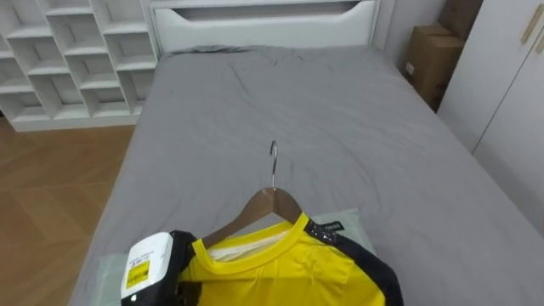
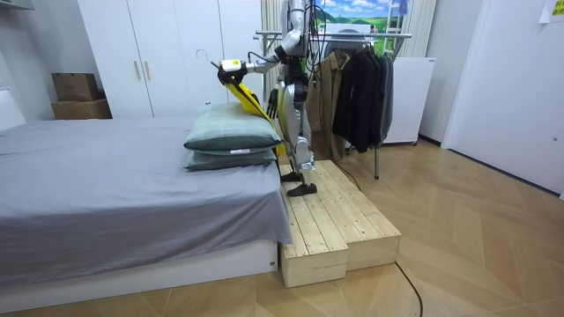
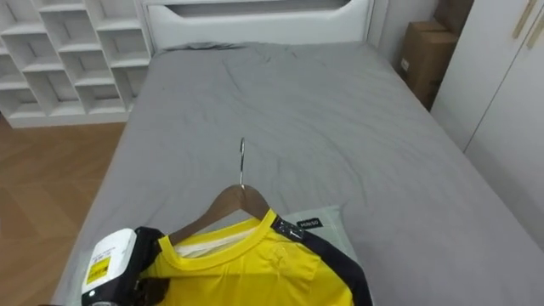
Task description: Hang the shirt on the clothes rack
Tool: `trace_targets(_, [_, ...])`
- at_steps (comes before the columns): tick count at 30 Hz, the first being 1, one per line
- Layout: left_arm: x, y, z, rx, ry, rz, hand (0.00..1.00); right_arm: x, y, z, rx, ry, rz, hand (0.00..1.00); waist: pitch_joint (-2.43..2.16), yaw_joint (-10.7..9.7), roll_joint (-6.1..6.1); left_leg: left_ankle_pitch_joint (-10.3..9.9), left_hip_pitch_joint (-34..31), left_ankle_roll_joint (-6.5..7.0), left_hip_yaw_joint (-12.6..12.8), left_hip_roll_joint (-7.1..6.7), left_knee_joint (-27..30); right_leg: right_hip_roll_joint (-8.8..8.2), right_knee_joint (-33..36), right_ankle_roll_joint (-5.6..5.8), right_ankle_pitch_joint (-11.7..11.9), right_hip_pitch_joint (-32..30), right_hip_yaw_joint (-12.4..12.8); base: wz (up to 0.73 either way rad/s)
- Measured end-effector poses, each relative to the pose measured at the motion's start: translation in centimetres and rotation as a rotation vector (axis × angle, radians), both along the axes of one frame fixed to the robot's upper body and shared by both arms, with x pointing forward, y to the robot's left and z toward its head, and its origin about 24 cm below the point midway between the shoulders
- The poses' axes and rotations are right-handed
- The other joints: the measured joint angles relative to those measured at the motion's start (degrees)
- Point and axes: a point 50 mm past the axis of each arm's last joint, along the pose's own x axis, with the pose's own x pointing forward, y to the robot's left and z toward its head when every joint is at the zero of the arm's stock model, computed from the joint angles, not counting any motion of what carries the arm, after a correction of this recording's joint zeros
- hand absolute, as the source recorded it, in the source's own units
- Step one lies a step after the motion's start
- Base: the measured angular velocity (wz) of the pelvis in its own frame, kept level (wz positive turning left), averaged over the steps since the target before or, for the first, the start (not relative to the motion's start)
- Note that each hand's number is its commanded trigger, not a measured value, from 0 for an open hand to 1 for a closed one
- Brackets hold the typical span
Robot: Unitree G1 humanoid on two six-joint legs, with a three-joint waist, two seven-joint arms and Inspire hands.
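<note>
A yellow shirt [image 1: 289, 272] with dark sleeves hangs on a wooden hanger [image 1: 268, 208], whose metal hook [image 1: 273, 161] points away from me over the bed. My left hand [image 1: 180, 268] comes in at the lower left, curled round the hanger's left shoulder under the shirt. The room view has that hand [image 2: 231, 67] raised, holding the shirt [image 2: 249, 99] above two stacked pillows [image 2: 231, 138]. I stand on a wooden platform [image 2: 335, 220] at the bed's foot, facing the bed. A clothes rack [image 2: 352, 37] with dark coats stands behind me.
The grey bed [image 1: 297, 110] stretches ahead to a white headboard [image 1: 263, 21]. A pale green pillow [image 1: 348, 223] lies under the shirt. White cube shelves [image 1: 68, 59] stand at the left, a cardboard box [image 1: 429, 59] and a white wardrobe [image 1: 510, 93] at the right.
</note>
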Motion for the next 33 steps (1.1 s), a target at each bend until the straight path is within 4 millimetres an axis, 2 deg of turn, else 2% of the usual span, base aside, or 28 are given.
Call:
trace_targets(4, [0.6,0.2,1.3,0.017,-0.059,-0.022,1.0,-0.4,-0.2,0.0,-0.004,0.001,-0.03,0.0,-0.09,-0.17,0.2,0.0,-0.04,0.0,-0.15,-0.02,0.03,0.07,-0.02,0.0,0.0,0.04,-0.04,0.0])
trace_targets(6, [0.9,0.5,2.2,0.026,-0.097,-0.033,1.0,-0.4,-0.5,0.0,-0.02,-0.002,-0.035,0.0,-0.43,-0.77,0.71,0.0,0.09,0.0,-0.2,-0.05,0.02,0.06,0.01,0.0,0.01,0.14,-0.04,0.0])
trace_targets(8, [1.2,0.6,2.9,0.026,-0.134,-0.037,1.0,-0.6,-0.9,0.1,-0.054,-0.002,-0.021,0.0,-0.95,-1.01,1.58,0.0,0.71,0.0,-0.02,-0.1,-0.12,0.11,0.08,0.01,0.01,0.53,0.25,-0.07])
trace_targets(13, [1.4,0.6,3.8,0.0,-0.179,-0.04,1.0,-0.3,-1.2,0.2,-0.121,-0.021,-0.006,0.0,-0.91,-1.24,1.71,0.0,2.24,0.0,0.32,0.04,-0.57,0.15,0.14,0.01,-0.01,1.39,0.77,-0.06])
trace_targets(14, [1.5,0.6,3.8,-0.008,-0.186,-0.035,1.0,-0.3,-1.4,0.2,-0.149,-0.021,-0.01,0.0,-0.68,-1.43,1.63,0.01,2.29,0.0,0.26,0.03,-0.55,0.12,0.11,0.01,-0.01,1.74,0.64,0.04])
trace_targets(18, [1.7,0.6,4.3,-0.01,-0.246,-0.011,1.0,0.2,-1.9,0.5,-0.239,-0.043,-0.02,0.0,-0.38,-1.27,1.38,0.0,2.14,0.0,0.21,0.03,-0.59,0.22,0.18,-0.01,-0.05,1.57,0.88,0.0])
trace_targets(21, [1.5,0.7,4.4,-0.017,-0.297,0.009,1.0,1.6,-2.7,1.1,-0.344,-0.103,-0.019,0.0,-0.03,-1.04,0.9,0.01,2.11,0.01,0.4,-0.01,-0.67,0.47,1.01,-0.07,-0.14,0.89,1.29,-0.07])
trace_targets(27, [1.4,0.8,4.6,-0.014,-0.333,0.025,1.0,4.5,-4.3,2.9,-0.492,-0.255,-0.107,0.0,-0.01,-0.71,0.8,0.02,2.04,0.01,0.72,-0.04,-0.72,0.53,0.97,-0.02,-0.17,0.73,1.26,-0.01])
trace_targets(31, [1.4,1.1,4.8,-0.012,-0.351,0.04,1.0,7.7,-4.2,5.1,-0.543,-0.43,-0.138,0.0,-0.45,-0.3,0.62,0.03,1.74,0.01,1.23,0.07,-0.67,0.55,1.11,-0.03,-0.16,-0.06,1.69,-0.06])
trace_targets(32, [1.4,1.1,4.8,-0.012,-0.351,0.039,1.0,8.3,-4.1,5.6,-0.556,-0.462,-0.145,0.0,-0.85,0.07,0.32,0.03,1.91,0.0,1.28,0.15,-0.7,0.54,1.11,-0.03,-0.16,0.07,1.69,0.0])
trace_targets(33, [1.4,1.1,4.8,-0.012,-0.351,0.039,1.0,8.5,-4.1,5.8,-0.562,-0.478,-0.147,0.0,-0.99,0.33,0.15,0.03,2.03,0.0,1.34,0.19,-0.73,0.53,1.12,-0.03,-0.16,0.17,1.74,-0.03])
